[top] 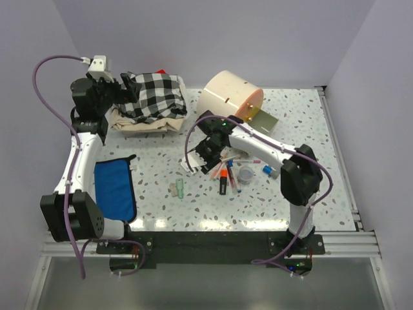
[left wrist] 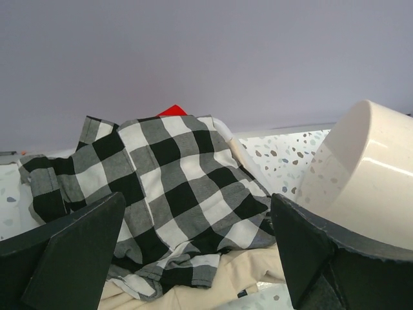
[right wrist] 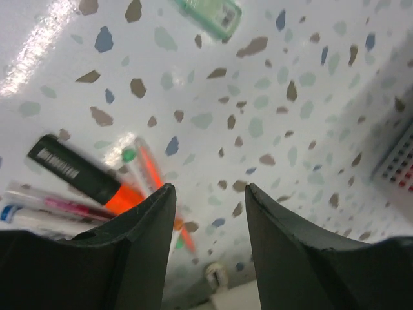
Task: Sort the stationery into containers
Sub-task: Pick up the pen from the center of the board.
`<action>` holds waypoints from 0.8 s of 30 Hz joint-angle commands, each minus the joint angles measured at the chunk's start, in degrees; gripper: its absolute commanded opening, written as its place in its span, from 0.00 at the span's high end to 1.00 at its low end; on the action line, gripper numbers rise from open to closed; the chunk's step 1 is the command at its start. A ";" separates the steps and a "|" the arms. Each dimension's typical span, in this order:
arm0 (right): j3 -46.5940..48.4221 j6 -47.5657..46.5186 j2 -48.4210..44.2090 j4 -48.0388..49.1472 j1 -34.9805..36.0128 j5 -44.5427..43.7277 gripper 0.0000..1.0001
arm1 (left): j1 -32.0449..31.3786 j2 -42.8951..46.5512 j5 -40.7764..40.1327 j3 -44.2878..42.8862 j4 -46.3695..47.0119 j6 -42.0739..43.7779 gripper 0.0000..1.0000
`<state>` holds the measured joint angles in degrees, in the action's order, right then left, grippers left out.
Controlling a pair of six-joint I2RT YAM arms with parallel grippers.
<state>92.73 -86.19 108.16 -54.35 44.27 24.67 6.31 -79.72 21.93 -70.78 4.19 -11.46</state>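
Writing: the orange highlighter with a black cap (right wrist: 77,169) has a white printed label on the black part; it is blurred in the right wrist view, probably a brand mark, and not legible; the green eraser in a printed sleeve (right wrist: 210,11) shows dark print too small to read.

Right pincer (right wrist: 208,188): fingers partly spread; bare speckled white table (right wrist: 284,97) shows between them; nothing pinched; tips point down, well above the surface. The highlighter lies just beside the finger on the left of the wrist view; a thin pink pen (right wrist: 51,205) lies alongside it, further left; the green eraser is well beyond the fingertips.

Right arm, from overhead: base at the near edge; elbow raised on the right; forearm reaching left across the table; wrist bent down over the left fringe of the stationery scatter. A small clear round pot (top: 245,173) sits to the pincer's right, among the pens; a beige eraser (top: 172,187) is near the pincer on its near-left side, just beside the green one. The large cream drum-shaped cabinet with orange front (top: 226,93) stands beyond the pincer, apart from it; one drawer (top: 264,120) is pulled out at its right.

Left pincer (left wrist: 197,200): fingers spread wide; nothing between them; held level. The black-and-white checked cloth pile (left wrist: 174,181) is directly ahead; the cream drum is off to its right.

Left arm: stretched along the table's left edge to the far corner, wrist turned right; a blue pouch (top: 115,190) lies behind the pincer, beside the arm's base.
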 commanded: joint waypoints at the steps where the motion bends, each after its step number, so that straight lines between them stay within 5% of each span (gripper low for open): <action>1: 11.05 -17.68 5.38 -9.18 4.33 5.04 0.49 | 0.90 4.83 -1.98 2.49 0.56 2.33 0.00; 7: 16.60 -27.44 13.21 -15.43 7.40 6.18 0.47 | 1.34 9.85 -3.30 8.55 6.85 -1.70 0.00; 11: 19.50 -32.62 16.90 -18.94 8.90 5.66 0.46 | 1.43 3.55 -1.36 1.72 7.51 -3.30 0.00; 24: 28.82 -34.83 28.16 -19.74 11.63 4.43 0.45 | 4.41 4.14 -1.54 3.54 9.18 -7.78 0.00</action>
<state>117.75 -112.71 135.00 -72.12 55.27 28.05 9.30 -77.93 20.36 -68.51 10.59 -17.45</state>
